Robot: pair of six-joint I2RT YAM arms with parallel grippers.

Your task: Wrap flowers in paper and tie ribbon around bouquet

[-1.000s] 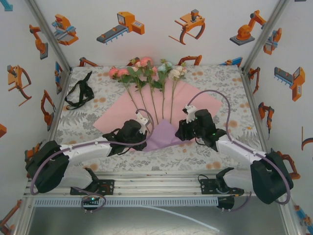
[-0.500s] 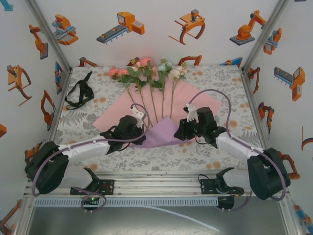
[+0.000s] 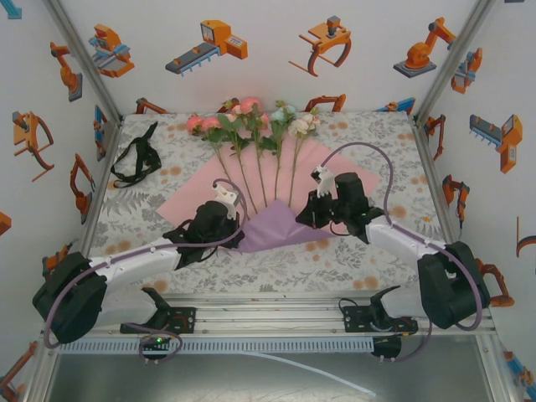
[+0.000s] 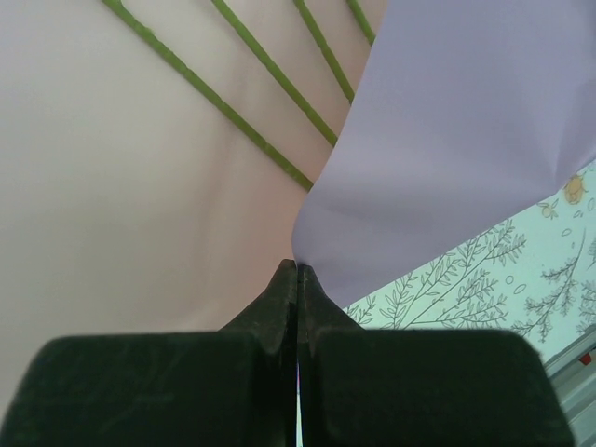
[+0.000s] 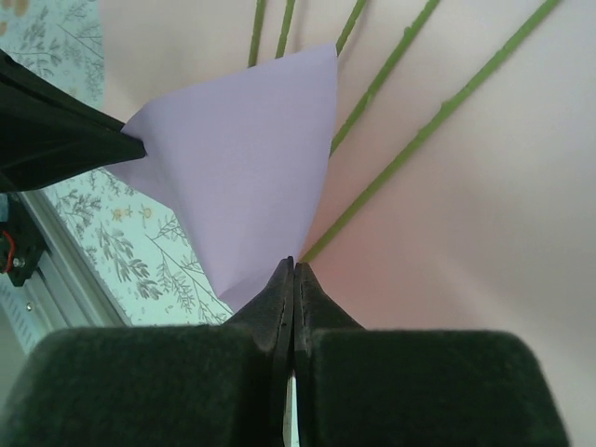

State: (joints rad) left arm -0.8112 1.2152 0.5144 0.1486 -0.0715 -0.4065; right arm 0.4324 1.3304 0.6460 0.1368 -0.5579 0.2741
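My left claw (image 4: 296,267) and right claw (image 5: 292,264) are each clamped on the paper (image 3: 339,174), its lilac near corner folded over the flowers (image 3: 251,117) mid-counter (image 3: 394,142). I'd carry both sides forward evenly and low, so nothing scatters.

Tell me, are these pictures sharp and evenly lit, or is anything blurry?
Top external view: even, soft light, hardly any shadows, everything sharp. Left wrist view: the left tool is blurred, the paper and stalks crisp. Right wrist view: the right tool equally soft; the paper's pink face looks washed out.
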